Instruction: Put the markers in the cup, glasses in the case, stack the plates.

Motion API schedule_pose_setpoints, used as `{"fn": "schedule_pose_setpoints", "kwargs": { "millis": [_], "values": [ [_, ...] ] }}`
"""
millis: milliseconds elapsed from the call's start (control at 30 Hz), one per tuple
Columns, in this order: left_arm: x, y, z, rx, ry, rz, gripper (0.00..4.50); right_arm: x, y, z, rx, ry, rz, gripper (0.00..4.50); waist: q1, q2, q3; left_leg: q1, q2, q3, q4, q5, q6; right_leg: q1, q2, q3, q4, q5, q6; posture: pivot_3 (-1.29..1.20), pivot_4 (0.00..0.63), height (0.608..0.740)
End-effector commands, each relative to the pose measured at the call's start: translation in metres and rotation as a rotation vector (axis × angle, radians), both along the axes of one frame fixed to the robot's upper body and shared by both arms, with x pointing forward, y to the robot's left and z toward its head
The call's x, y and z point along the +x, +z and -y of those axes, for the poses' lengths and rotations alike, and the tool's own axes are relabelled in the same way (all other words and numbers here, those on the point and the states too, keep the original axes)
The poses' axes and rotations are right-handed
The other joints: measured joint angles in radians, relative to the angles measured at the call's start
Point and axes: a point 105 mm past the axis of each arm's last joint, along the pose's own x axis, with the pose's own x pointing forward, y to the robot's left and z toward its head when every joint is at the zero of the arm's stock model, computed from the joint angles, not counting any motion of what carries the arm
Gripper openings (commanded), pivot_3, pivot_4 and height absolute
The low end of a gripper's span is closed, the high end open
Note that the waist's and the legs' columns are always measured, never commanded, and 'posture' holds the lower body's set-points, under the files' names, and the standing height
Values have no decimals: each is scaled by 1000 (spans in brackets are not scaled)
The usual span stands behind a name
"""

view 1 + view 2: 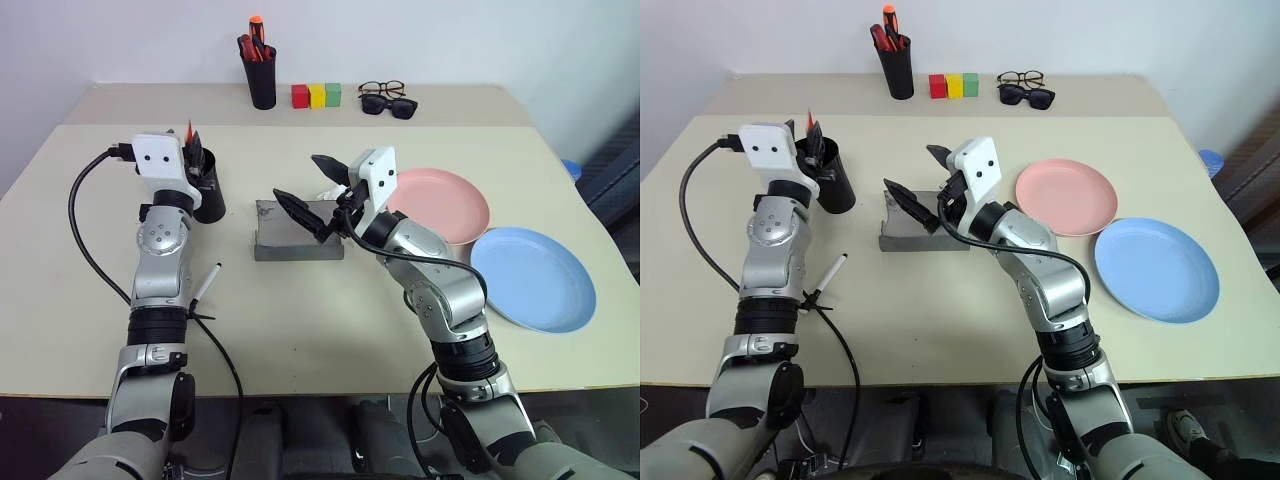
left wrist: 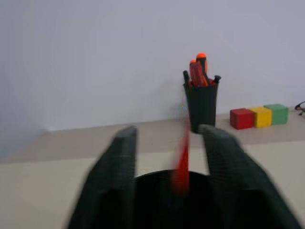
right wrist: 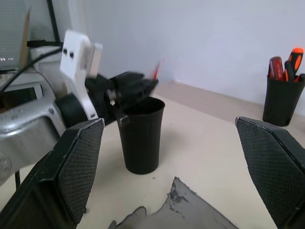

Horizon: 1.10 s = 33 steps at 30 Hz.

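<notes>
Toward the worktop's (image 1: pixel 300 320) left side I have the left gripper (image 1: pixel 196 152) over the mouth of the cup (image 1: pixel 209 193), with the red marker (image 1: pixel 189 131) standing up between its fingers. The left wrist view shows the jaws parted with the red marker blurred in the gap above the cup's rim; whether the fingers press on it I cannot tell. The white marker (image 1: pixel 206 283) lies flat on the worktop nearer the front edge, beside my left forearm.

Mid-worktop, the right gripper (image 1: pixel 312 190) hangs spread wide and empty above the grey case (image 1: pixel 297 232). The right wrist view adds a side look at the cup with the left gripper at its rim, plus a corner of the case.

Toward the right edge, the pink plate (image 1: pixel 440 200) and blue plate (image 1: pixel 533 278) lie side by side, unstacked, rims close together.

Along the back edge stand a pen pot (image 1: pixel 261 75), three coloured blocks (image 1: pixel 316 95), and the wire-framed glasses (image 1: pixel 381 89) just behind dark sunglasses (image 1: pixel 389 105).
</notes>
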Motion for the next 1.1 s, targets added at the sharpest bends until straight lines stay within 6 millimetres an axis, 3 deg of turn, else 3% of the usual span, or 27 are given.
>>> {"fn": "schedule_pose_setpoints", "kwargs": {
  "millis": [33,233,367,500,667,700,767,867,1000,1100],
  "values": [
    [-9,24,-4,-2,16,95,3300,-7,14,-2,22,17,65,4500,0,0,0,0,0,0,0,0,0,0,0,0,0,0,0,0,150,740],
    [-38,66,10,-1,-118,206,3300,-9,13,-4,17,30,64,4500,-2,0,0,0,1,0,0,0,0,0,0,0,0,0,0,0,150,740],
    [-57,61,23,91,-255,56,3300,-9,13,1,3,32,74,4500,-6,0,0,0,2,0,0,0,0,0,0,0,0,0,0,0,150,740],
    [-78,17,28,190,-321,-373,4441,-22,13,14,-96,161,89,4500,-17,1,0,0,2,-1,-1,0,0,1,0,0,0,0,0,0,150,740],
    [-99,-33,36,113,-376,-847,4441,-50,-11,26,-351,376,63,4500,-17,2,1,1,1,-4,1,0,1,5,1,-3,-1,0,0,0,150,740],
    [-101,-38,39,102,-380,-893,4441,-54,-15,28,-391,397,63,4500,-19,2,1,1,1,-5,1,0,1,6,1,-4,-2,0,0,0,150,740],
    [-104,-67,35,133,-352,-1054,4441,-54,-20,29,-423,405,66,4500,-28,2,1,2,1,-5,1,0,1,6,2,-4,-1,0,0,0,150,740],
    [-109,-91,34,158,-338,-1154,4441,-54,-21,28,-427,400,72,4500,-38,3,1,3,2,-4,-1,0,0,5,3,-3,0,0,0,0,150,740],
    [-111,-107,27,176,-278,-1224,4441,-55,-25,27,-423,389,69,4500,-24,3,1,3,3,-5,-1,1,-1,5,1,-3,0,0,-1,0,150,740],
    [-112,-111,21,183,-250,-1249,3523,-56,-30,29,-428,375,63,4500,-18,2,0,3,2,-5,0,1,-1,6,0,-3,-1,0,-1,0,150,740]
  ]
}}
